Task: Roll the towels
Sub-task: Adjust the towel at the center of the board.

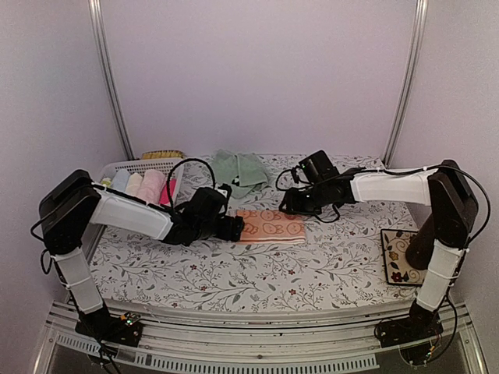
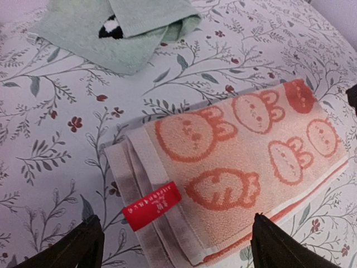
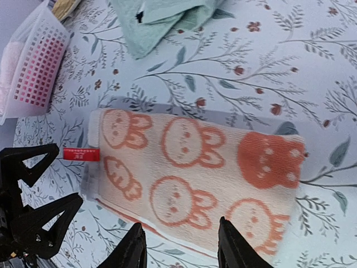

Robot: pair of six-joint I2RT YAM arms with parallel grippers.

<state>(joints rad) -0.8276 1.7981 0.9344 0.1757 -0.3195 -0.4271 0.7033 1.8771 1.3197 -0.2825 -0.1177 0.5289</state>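
- We see the orange towel lying flat on the flower-printed table, folded into a long strip of several layers. It is printed with rabbits.
- A red label sticks out at the strip's left end, where the folded edges are stacked.
- The left gripper sits at that labelled end with its jaws spread wide. One dark finger shows on each side of the towel's corner, and nothing is pinched between them. We cannot tell whether the fingers touch the cloth.
- The right gripper hangs over the other half of the strip, above a long edge. Its jaws are parted and nothing is between them.
- The green towel lies crumpled and loosely folded behind the orange one, apart from it, towards the back of the table. A small dark-and-white mark shows in its folds.
- A white lattice basket stands at the back left, just beside the green towel, with rolled cloths in pale and pink tones lined up inside.
- A patterned square tile lies at the right edge of the table, near the right arm's base.
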